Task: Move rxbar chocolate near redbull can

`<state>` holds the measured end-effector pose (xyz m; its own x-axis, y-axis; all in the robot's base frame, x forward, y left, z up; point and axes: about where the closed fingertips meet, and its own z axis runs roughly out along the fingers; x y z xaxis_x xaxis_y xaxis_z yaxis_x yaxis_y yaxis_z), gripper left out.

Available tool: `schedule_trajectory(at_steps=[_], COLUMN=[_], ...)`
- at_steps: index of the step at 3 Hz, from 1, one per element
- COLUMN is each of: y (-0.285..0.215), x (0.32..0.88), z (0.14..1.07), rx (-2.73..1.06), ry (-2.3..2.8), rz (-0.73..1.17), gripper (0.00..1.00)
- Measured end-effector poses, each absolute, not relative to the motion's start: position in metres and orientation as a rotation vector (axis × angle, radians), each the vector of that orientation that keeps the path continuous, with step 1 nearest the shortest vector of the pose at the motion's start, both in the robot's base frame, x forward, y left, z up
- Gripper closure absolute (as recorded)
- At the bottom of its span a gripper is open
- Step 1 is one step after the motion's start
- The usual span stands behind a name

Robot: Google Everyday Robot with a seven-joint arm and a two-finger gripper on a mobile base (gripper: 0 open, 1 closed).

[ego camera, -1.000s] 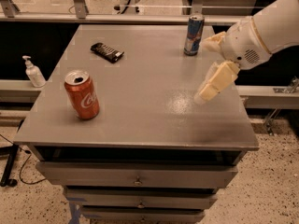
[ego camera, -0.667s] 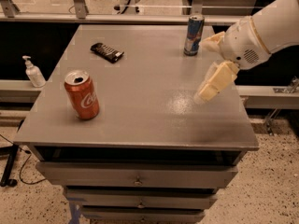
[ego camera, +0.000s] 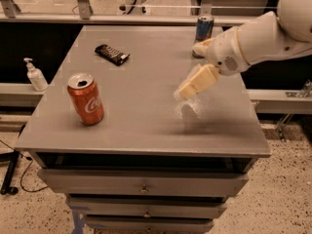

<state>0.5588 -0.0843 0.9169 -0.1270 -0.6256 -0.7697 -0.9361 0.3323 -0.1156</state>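
The rxbar chocolate (ego camera: 112, 54), a flat black wrapper, lies on the grey tabletop (ego camera: 141, 126) at the far left. The redbull can (ego camera: 204, 28), slim and blue and silver, stands upright at the far right edge. My gripper (ego camera: 188, 72) hangs over the right half of the table, in front of the redbull can and well to the right of the rxbar. Its pale fingers (ego camera: 197, 83) are spread apart and hold nothing. One finger points down-left, with its shadow on the table below.
An orange-red Coca-Cola can (ego camera: 86, 99) stands upright near the table's front left. A white pump bottle (ego camera: 35, 75) sits on a ledge left of the table. Drawers (ego camera: 144, 184) are under the tabletop. A rail runs along the back.
My gripper has moved left over the table, toward its middle. The rxbar and both cans have not moved.
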Motion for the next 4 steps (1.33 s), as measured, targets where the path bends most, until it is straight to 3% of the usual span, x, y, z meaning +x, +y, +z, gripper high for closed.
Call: schedule_trajectory(at_steps=[4], y=[0.07], x=[0.727], z=[0.872], rx=[-1.077], ry=[1.673], rz=[0.714], gripper=[0.0])
